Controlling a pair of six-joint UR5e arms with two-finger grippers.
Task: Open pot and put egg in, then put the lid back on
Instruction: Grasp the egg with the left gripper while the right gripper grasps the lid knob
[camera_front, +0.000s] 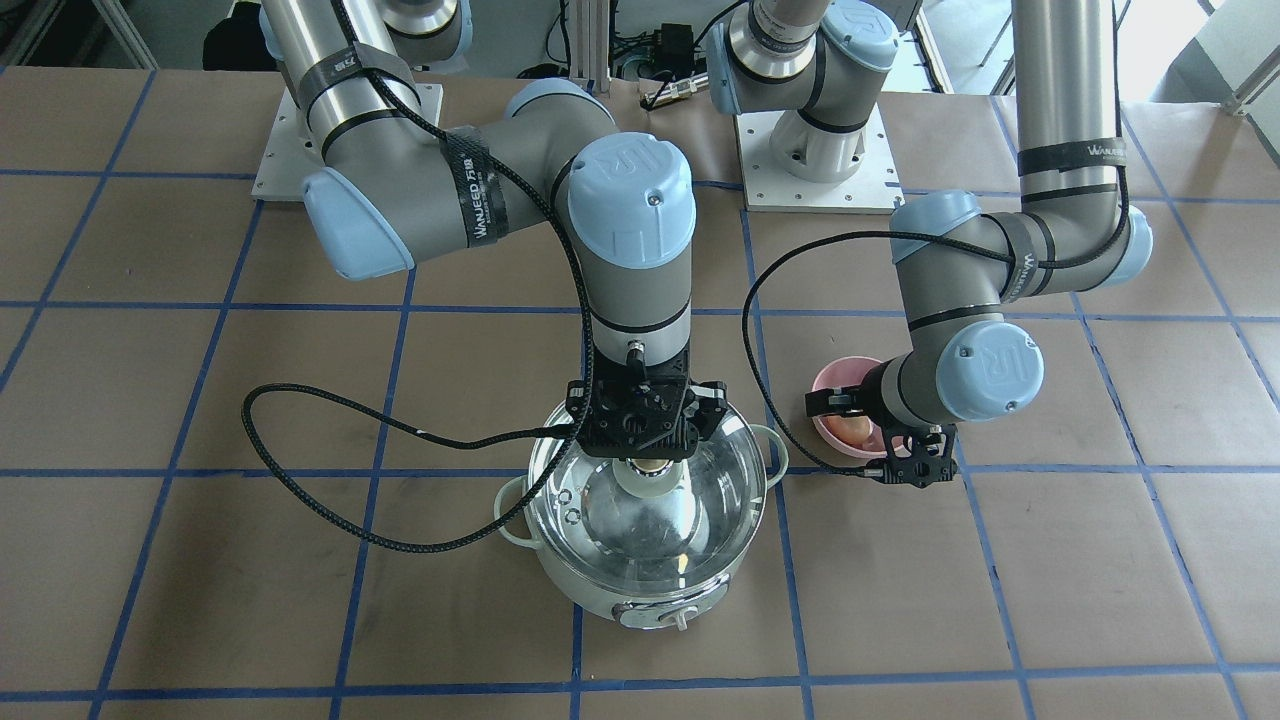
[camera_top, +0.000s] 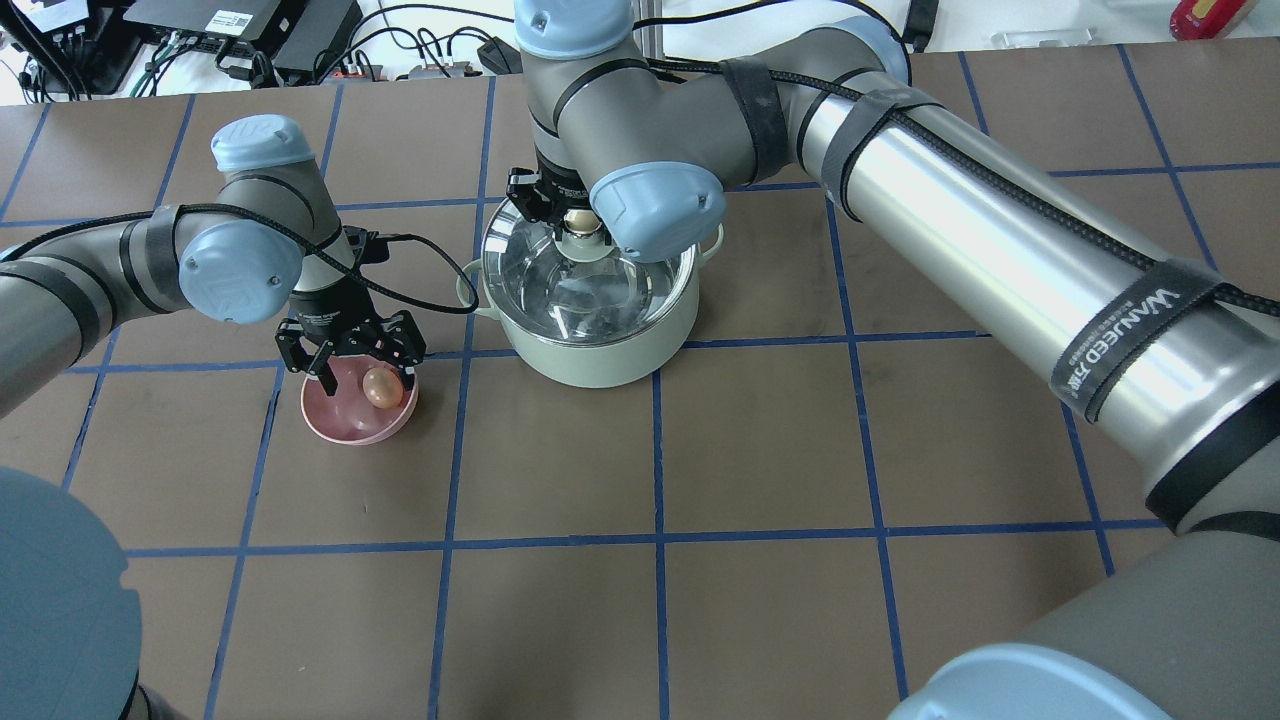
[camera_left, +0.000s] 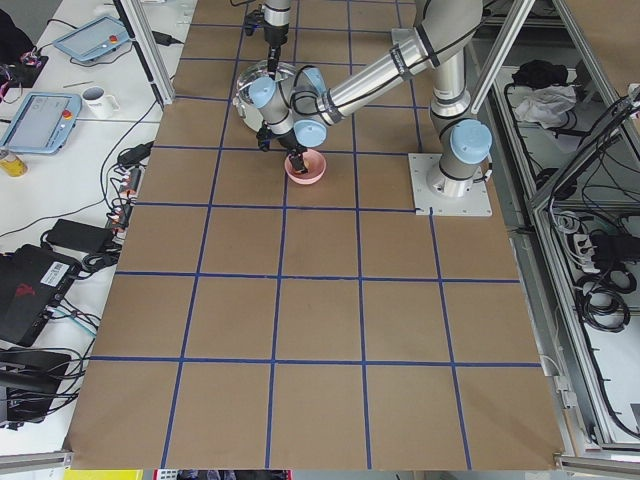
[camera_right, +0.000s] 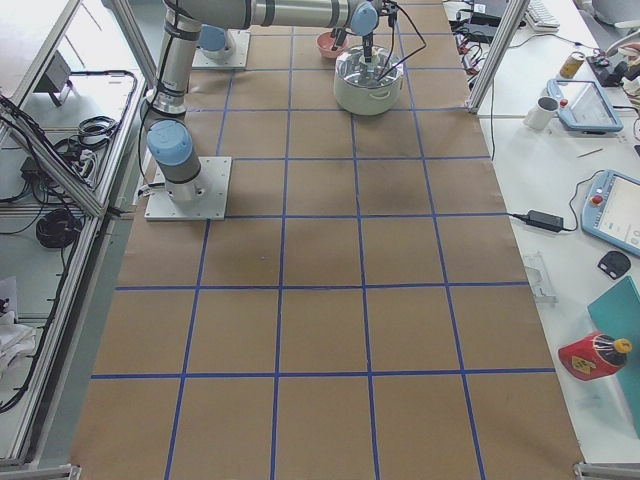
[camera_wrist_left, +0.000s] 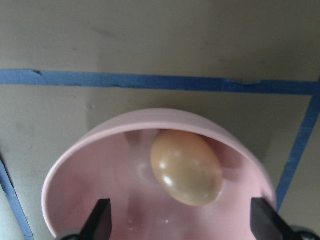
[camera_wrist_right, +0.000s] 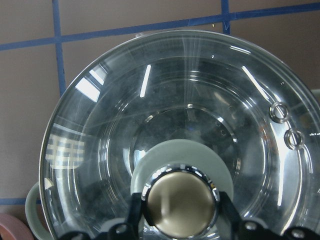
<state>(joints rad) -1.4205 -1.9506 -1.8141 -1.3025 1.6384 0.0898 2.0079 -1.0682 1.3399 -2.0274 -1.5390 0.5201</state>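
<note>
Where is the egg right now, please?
In the overhead view the egg lies inside the pink bowl, on the left of the pot, just below the open left gripper.

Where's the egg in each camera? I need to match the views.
Front-facing: egg right of centre, in the pink bowl.
Overhead: egg centre-left, in that bowl.
Exterior left: too small to tell.
Exterior right: too small to tell.
Left wrist: egg at centre.
Right wrist: not in it.
Shared landmark: the pink bowl.
</note>
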